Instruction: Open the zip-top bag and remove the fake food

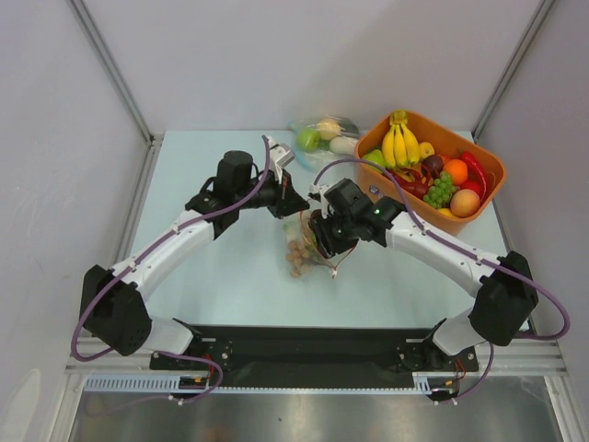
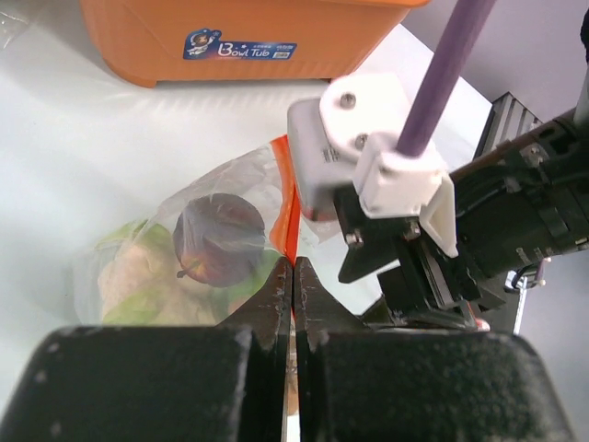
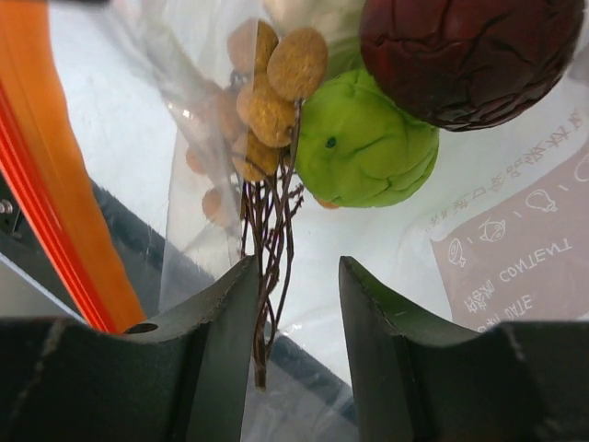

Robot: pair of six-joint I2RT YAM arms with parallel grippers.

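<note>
left gripper (image 2: 293, 278) clamped on the zip-top bag (image 2: 241, 180) — right gripper (image 3: 296, 272) jaws apart, fake food (image 3: 368, 147) at its 12 o'clock

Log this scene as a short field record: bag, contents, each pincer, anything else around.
bag: clear, orange zip strip, between the two pincers, food inside
contents: maroon plum, green piece, brown cluster
left pincer: shut on the bag at its strip
right pincer: open, close up to the bag, brown twigs between its jaws
elsewhere: orange tub of fruit, second bag beside it
</note>
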